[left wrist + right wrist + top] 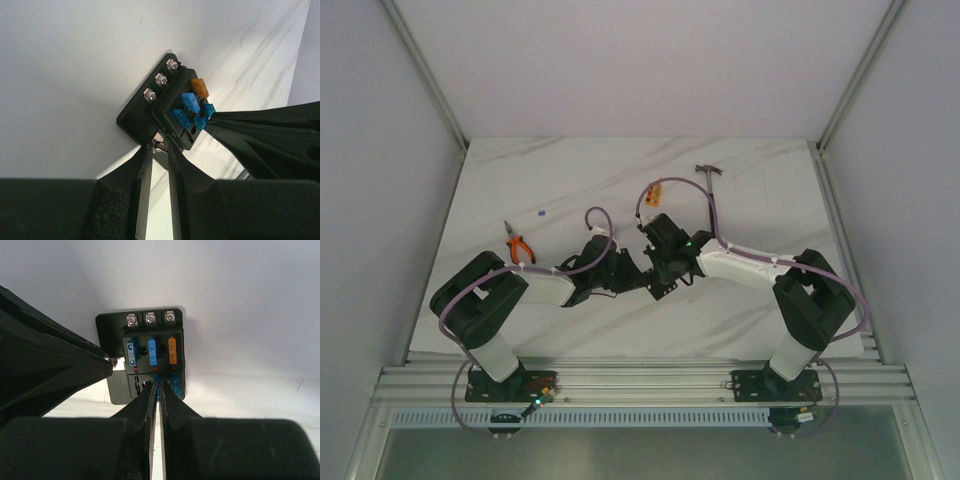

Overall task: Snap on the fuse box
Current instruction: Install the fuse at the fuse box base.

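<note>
The fuse box (112, 325) is a small black square box lying on the white table, with blue fuses (152, 352) and one orange fuse (172, 350) on its top face. My left gripper (160, 146) is partly open around a silver screw terminal at the box's side edge. My right gripper (157, 385) comes in over the near row, its jaws nearly together with a blue fuse pinched between the tips. In the left wrist view the fuse box (132, 117) lies tilted, and the right fingers (225, 125) reach it from the right. From above, both grippers meet at mid-table and partly hide the box.
Orange-handled pliers (518, 245) lie at the left of the table. A hammer (710, 172) lies at the back right, and a small orange block (655, 192) sits just behind the grippers. A tiny blue piece (540, 212) lies at the back left.
</note>
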You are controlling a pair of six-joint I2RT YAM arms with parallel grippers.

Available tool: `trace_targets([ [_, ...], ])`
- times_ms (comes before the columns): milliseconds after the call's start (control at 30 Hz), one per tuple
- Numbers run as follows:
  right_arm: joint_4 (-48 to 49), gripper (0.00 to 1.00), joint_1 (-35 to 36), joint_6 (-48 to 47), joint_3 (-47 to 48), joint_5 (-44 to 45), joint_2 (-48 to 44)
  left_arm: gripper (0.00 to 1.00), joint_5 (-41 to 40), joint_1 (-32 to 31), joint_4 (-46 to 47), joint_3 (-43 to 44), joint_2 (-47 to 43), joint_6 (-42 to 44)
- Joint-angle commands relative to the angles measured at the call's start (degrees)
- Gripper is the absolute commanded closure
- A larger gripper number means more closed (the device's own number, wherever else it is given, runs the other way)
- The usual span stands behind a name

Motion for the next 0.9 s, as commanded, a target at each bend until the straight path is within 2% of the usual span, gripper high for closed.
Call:
trace_targets([
  [0,-5.7,0.9,0.5,-1.4,0.9,0.5,3.4,0.72,-1.5,-0.2,-2.3,0.6,-0.4,0.6],
  [167,-7.9,0.93,0.5,-2.2,0.7,2.6,3.2,0.72,-1.8,-0.2,-2.5,0.6,-0.5,0.7],
  [400,-9.6,0.93,0.5,-3.7,0.9,0.9,2.4,0.73,-1.5,-0.2,-2.3,0.7,-0.5,0.7],
  [867,-8.3,0.85,1.0,-2.5,3.7,-3.7,1.5,0.73,-0.9,-0.2,-1.8,0.7,-0.6,0.4],
])
